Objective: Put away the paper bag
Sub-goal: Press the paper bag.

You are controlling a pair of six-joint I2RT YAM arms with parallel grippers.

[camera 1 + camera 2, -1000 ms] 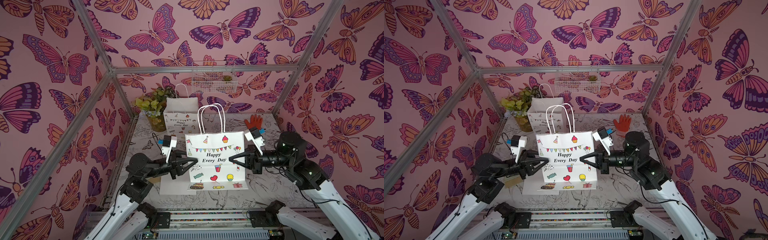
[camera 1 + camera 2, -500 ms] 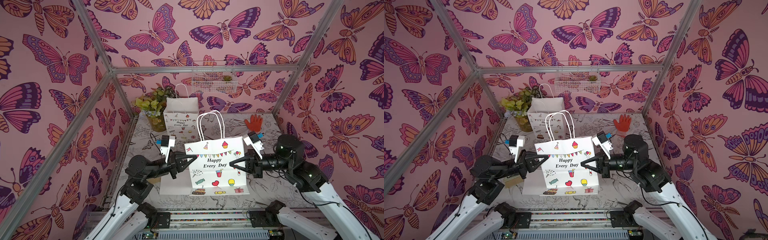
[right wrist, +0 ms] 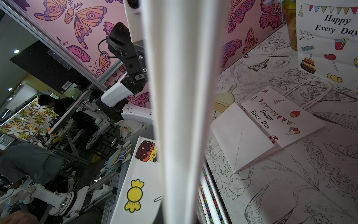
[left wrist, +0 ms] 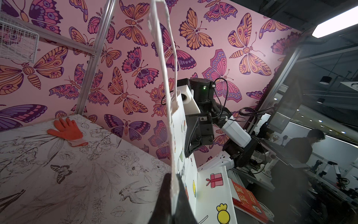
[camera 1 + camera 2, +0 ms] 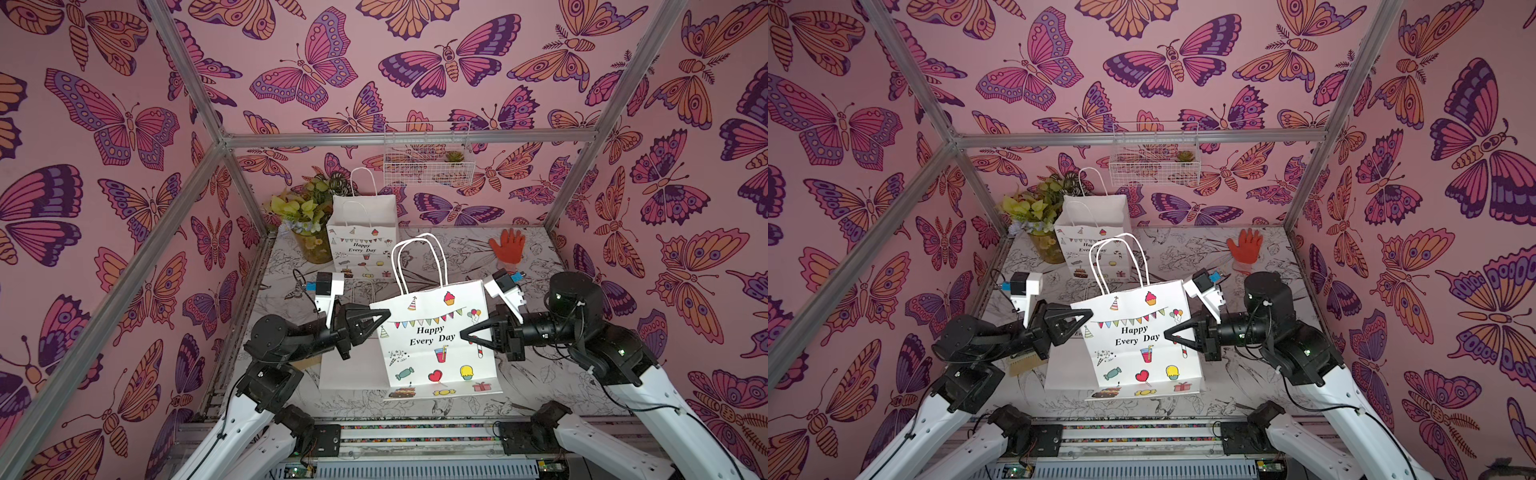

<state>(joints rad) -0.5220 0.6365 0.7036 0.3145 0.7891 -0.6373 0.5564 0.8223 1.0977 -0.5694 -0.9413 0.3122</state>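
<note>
The paper bag [image 5: 432, 336] is hanging upright over the front middle of the table [image 5: 469, 253], between the two arms. Whether its base is touching the surface cannot be told. Its smooth white face is carrying the black italic words "Happy Every Day" under a string of coloured pennants, with small printed pictures around them (a cupcake, a party hat, balloons, a drink, a heart, sweets, a cake, a gift box). Two twisted white cord handles are arching up from its serrated top edge.

The left gripper [image 5: 387, 316] is pinching the bag's upper left edge, its dark triangular fingers closed flat on the paper. The right gripper [image 5: 462, 334] is clamping the opposite edge lower down, its jaws likewise together on the paper.

A flat bag [image 5: 349, 370] of the same print is lying folded on the table behind the held one, with its pale underside partly up. A standing bag [image 5: 361, 232] bearing the same three words is resting at the back beside a potted plant [image 5: 307, 208]. An orange glove [image 5: 508, 245], rubbery with a pale cuff, is lying at the back right. A white wire basket [image 5: 426, 162] is hanging on the rear wall. The tabletop is showing line drawings of flowers, birds and butterflies.
</note>
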